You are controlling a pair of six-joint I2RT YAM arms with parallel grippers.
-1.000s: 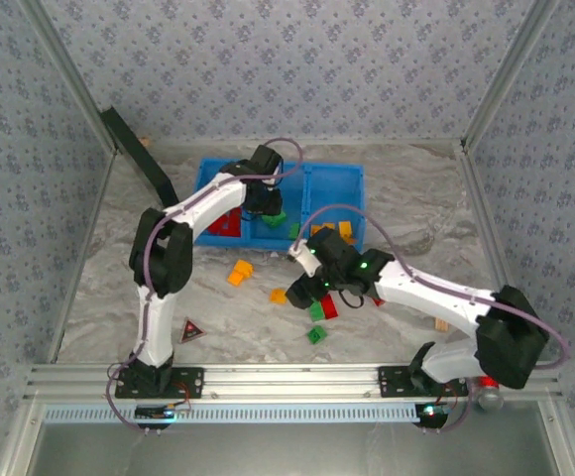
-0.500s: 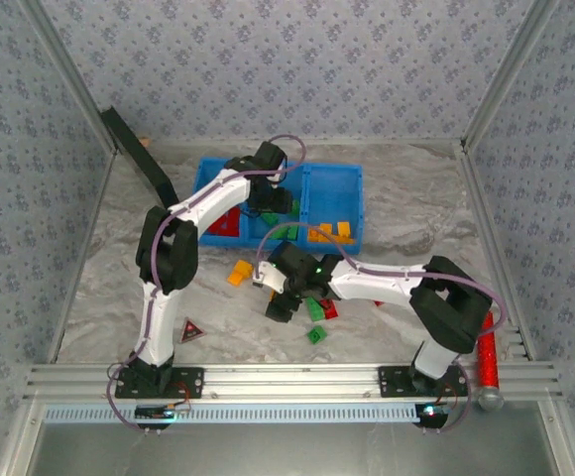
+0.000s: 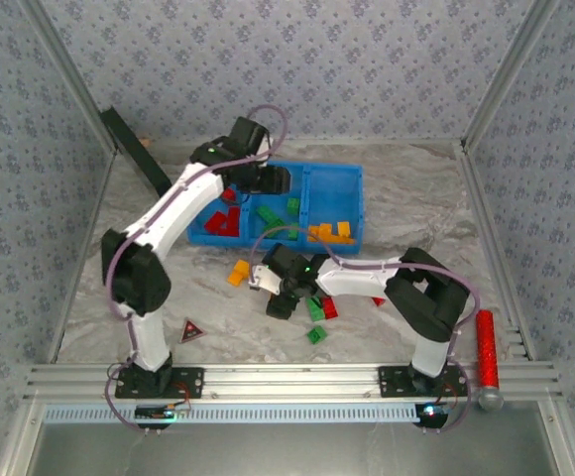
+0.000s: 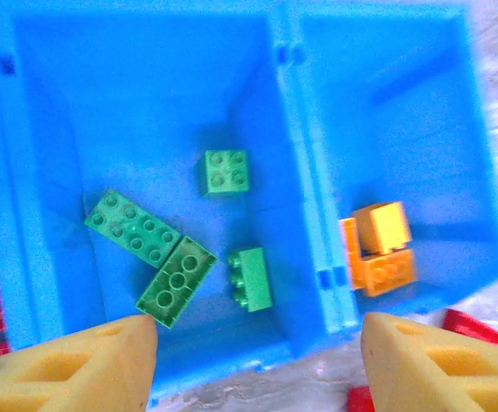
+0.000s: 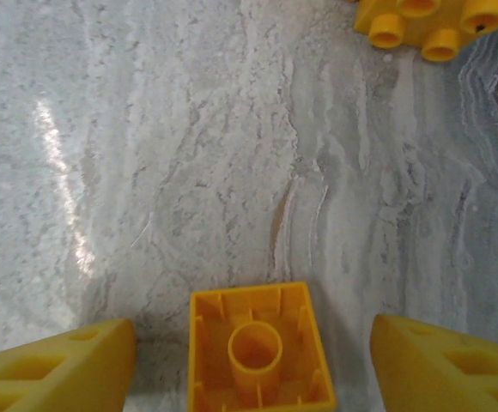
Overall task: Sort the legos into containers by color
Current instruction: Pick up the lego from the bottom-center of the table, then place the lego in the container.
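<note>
The blue bin (image 3: 355,175) holds red legos (image 3: 224,221) in its left compartment, green ones (image 3: 272,214) in the middle and orange ones (image 3: 330,234) on the right. My left gripper (image 3: 271,181) hovers open and empty over the middle compartment (image 4: 146,86), where several green bricks (image 4: 176,281) lie. My right gripper (image 3: 280,301) is low over the table in front of the bin, open. An upside-down orange-yellow brick (image 5: 258,350) sits between its fingers (image 5: 51,369), apart from both. Another orange brick (image 3: 238,272) lies to its left.
Loose green bricks (image 3: 315,308) and red bricks (image 3: 330,307) lie right of the right gripper. A dark triangle (image 3: 191,330) sits near the left arm's base, and a red cylinder (image 3: 485,347) lies at the front right. A black bar (image 3: 137,151) leans at the back left.
The left gripper has opened and pulled back over the bin, leaving a green brick in the middle compartment. The right gripper has swung left and come down around the orange-yellow brick.
</note>
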